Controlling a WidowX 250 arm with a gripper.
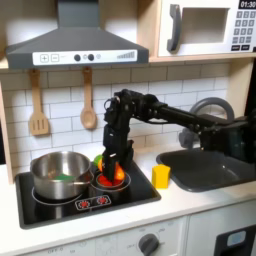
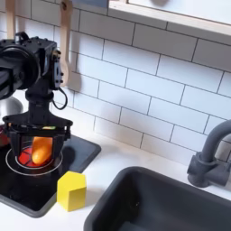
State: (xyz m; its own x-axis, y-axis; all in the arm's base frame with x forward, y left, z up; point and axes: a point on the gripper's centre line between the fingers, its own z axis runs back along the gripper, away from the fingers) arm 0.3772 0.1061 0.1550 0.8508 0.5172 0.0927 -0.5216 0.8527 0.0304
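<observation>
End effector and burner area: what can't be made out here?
- End effector: in both exterior views its fingers overlap the orange object, so whether they hold it is unclear.
- Orange object: too blurred to identify.
- Pot contents: a small green shape, too small in the first exterior view.

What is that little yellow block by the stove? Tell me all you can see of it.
The yellow block is a small, plastic-looking piece with flat faces and a flat, five-sided top. It stands upright on the white counter, between the black stovetop and the dark sink. Nothing grips it; the gripper hangs apart over the burner.
</observation>
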